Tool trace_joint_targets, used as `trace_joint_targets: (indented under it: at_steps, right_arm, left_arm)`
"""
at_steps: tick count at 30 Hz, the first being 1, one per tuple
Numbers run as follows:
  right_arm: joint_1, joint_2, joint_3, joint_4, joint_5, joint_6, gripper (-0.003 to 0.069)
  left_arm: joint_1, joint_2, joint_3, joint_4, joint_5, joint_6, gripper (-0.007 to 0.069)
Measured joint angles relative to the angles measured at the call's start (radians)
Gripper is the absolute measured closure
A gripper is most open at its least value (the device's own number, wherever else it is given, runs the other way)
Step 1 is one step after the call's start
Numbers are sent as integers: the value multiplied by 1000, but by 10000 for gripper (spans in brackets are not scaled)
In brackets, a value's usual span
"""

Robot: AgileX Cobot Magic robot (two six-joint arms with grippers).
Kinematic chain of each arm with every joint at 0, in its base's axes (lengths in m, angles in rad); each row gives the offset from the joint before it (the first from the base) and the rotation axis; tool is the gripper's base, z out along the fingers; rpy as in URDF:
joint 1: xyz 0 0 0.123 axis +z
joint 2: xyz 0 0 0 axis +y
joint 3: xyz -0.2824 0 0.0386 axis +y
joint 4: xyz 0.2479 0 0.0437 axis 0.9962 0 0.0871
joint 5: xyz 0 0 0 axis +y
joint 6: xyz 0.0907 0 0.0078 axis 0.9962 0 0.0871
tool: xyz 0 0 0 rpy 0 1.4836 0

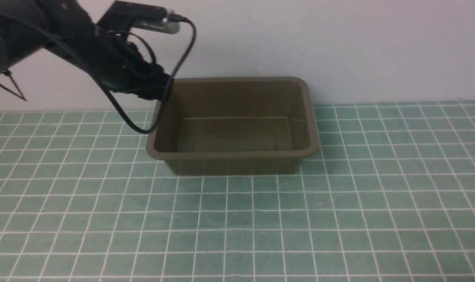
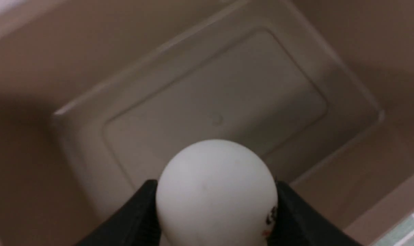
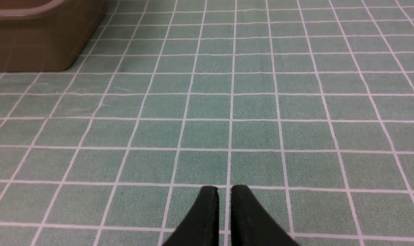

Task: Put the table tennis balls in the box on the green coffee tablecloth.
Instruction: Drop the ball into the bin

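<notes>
Dark and red print on table tennis ball [image 2: 215, 191]: unreadable.

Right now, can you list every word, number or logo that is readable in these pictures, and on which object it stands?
On the table tennis ball: a small dark and red printed mark near its edge, too blurred and partly hidden to read.
On the box: no text visible.
On the tablecloth: only white grid lines, no text.
</notes>
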Motion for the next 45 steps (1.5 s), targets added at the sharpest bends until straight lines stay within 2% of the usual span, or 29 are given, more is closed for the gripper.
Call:
trace_joint_targets:
  at_steps: [9,22,27,33,37,40,45]
  right_arm:
    - [0,0,0,0,0,0,615]
    - [0,0,0,0,0,0,615]
    - [0,0,0,0,0,0,615]
    - [0,0,0,0,0,0,615]
    - [0,0,0,0,0,0,615]
    - [0,0,0,0,0,0,615]
    - [0,0,0,0,0,0,615]
  left_arm:
    - [-24,117,0,46,-44,-2,272]
    - [-24,126,0,76,-96,45,271]
    - [-24,126,0,77,-105,51,186]
    - [-24,126,-5,78,-115,51,179]
    - [-24,127,-64,81,-63,52,221]
    - [-24,109,-132,103,34,52,297]
    - [-24,39,-218,196,195,59,507]
